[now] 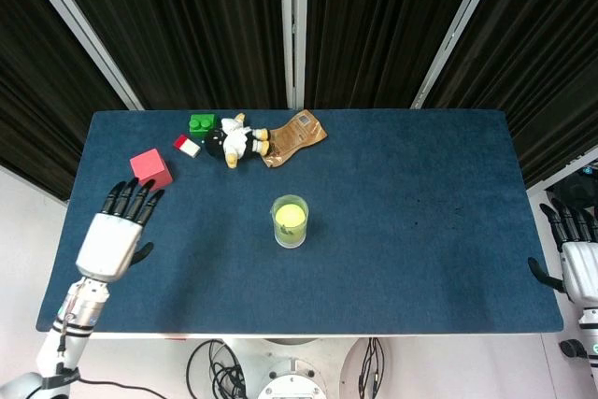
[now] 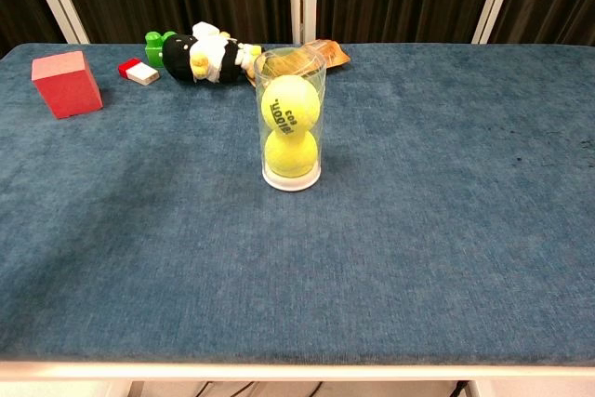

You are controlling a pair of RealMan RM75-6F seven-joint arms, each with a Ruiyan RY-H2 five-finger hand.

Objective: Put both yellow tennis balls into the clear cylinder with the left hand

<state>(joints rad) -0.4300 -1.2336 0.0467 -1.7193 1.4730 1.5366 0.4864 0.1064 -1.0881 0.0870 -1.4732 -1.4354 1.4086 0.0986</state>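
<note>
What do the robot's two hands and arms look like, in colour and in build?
The left hand has a silver-white ribbed back and black fingers. Its wrist is slim and pale, with thin dark cables and a black band. The right hand, at the frame edge, looks the same: a pale back and black fingers. Neither arm has a sleeve, and I can read no markings.

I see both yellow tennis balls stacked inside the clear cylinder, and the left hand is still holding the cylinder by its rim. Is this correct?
Not quite. Both yellow tennis balls are stacked in the clear cylinder, as the chest view shows, but the left hand is not holding it. In the head view that hand is open, far off near the table's left edge by the red cube.
</note>
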